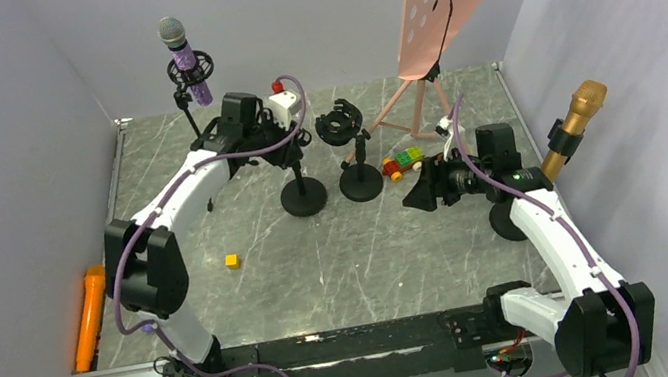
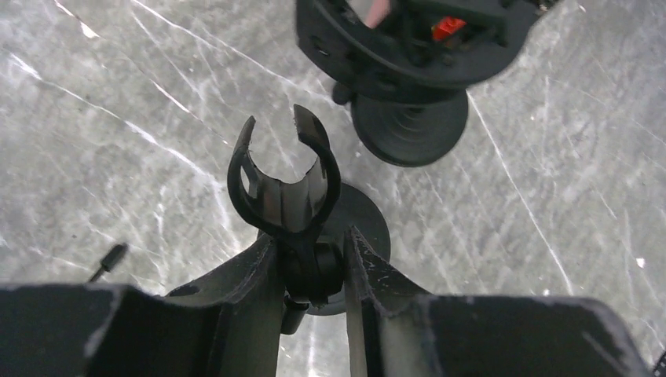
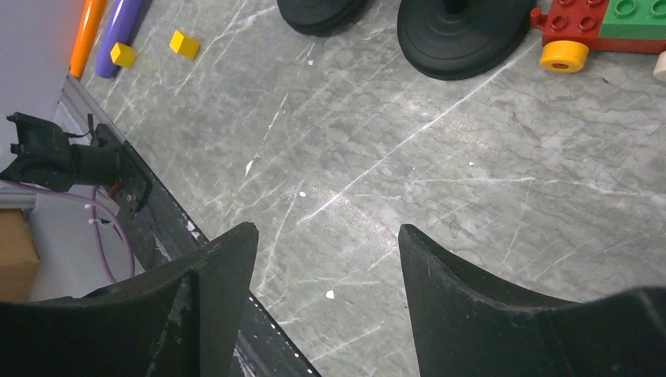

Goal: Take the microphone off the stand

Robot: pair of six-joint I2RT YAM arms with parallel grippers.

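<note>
Up at twelve o'clock, left gripper [image 2: 312, 251] pinches an empty clip [image 2: 283, 188] by its neck, right gripper [image 3: 326, 236] hangs unclenched, while purple mic [image 1: 186, 65] at eleven and gold mic [image 1: 574, 120] at three sit mounted, so next, I reckon, comes reaching for one.

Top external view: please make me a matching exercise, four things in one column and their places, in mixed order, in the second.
Things
1. purple microphone with grey mesh head
2. gold microphone
3. small yellow cube
4. long orange tube

Places
A. lying along the left edge of the grey marble table
B. held up tilted at the table's right edge
C. held upright at the table's back left corner
D. on the open table, left of centre

Pairs: 1-C, 2-B, 3-D, 4-A
</note>
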